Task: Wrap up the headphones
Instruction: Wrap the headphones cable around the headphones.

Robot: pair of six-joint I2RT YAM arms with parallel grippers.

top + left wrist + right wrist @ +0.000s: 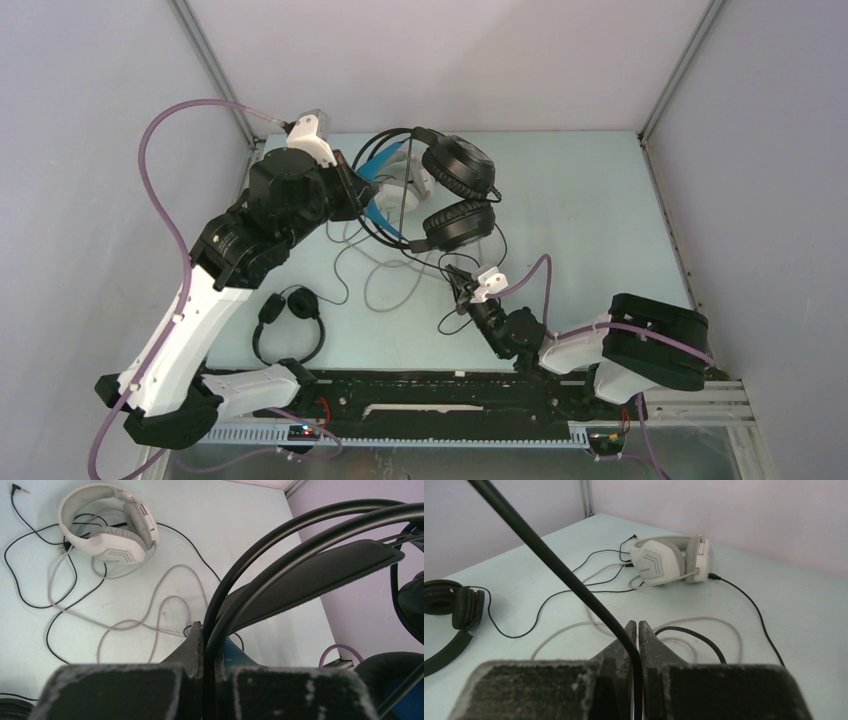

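My left claw (204, 630) is clamped on the headband of the black over-ear headphones (458, 195), held above the far table. My right claw (637, 627) is pinched shut on their black cable (574, 581). Risk: the cable slips my pinch, or winding snags the loose grey cable (569, 626)

The left arm (190, 310) and right arm (650, 345) mix white shells with black joint housings. Behind the left pincer (352, 192) and right pincer (459, 280) sits a small white camera mount (310, 135), trailing a lilac cable (150, 150). The fingers (192, 647) are black wedges, scuffed grey-white behind the tips.
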